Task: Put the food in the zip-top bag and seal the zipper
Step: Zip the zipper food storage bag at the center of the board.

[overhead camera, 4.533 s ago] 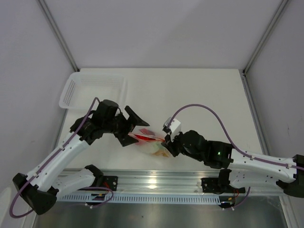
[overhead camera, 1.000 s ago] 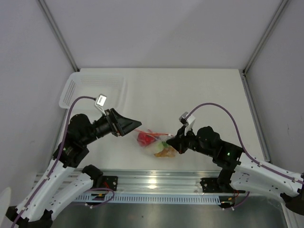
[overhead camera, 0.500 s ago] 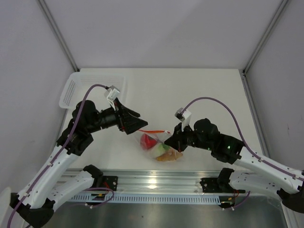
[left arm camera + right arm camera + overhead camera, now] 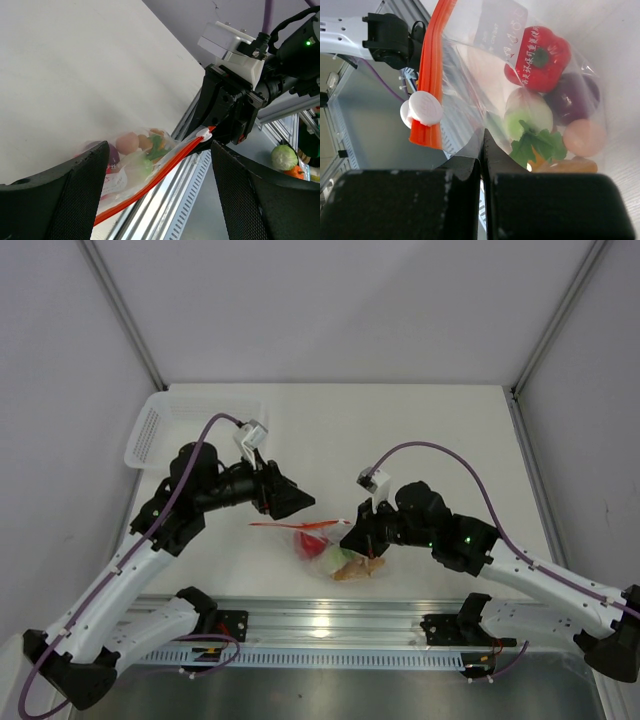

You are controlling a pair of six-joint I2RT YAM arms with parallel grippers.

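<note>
The clear zip-top bag (image 4: 335,552) rests on the table, and the food is inside it. In the right wrist view I see a red pepper (image 4: 540,56), a purple one (image 4: 575,97), a white one with green (image 4: 527,119) and an orange-yellow long one (image 4: 572,165). The orange-red zipper (image 4: 431,65) carries a white slider (image 4: 422,107) at its end. My right gripper (image 4: 484,139) is shut on the bag's clear edge beside the slider. My left gripper (image 4: 159,152) is wide open, and the zipper strip (image 4: 150,182) runs between its fingers untouched.
A white slotted basket (image 4: 170,425) stands at the far left corner of the table. The metal rail (image 4: 330,625) runs along the near edge. Loose toy vegetables (image 4: 285,157) lie below the table edge in the left wrist view.
My left gripper has swung right and down toward the bag's mouth. My right gripper has drawn the bag's corner left and up, and the zipper strip now stretches out to the left.
</note>
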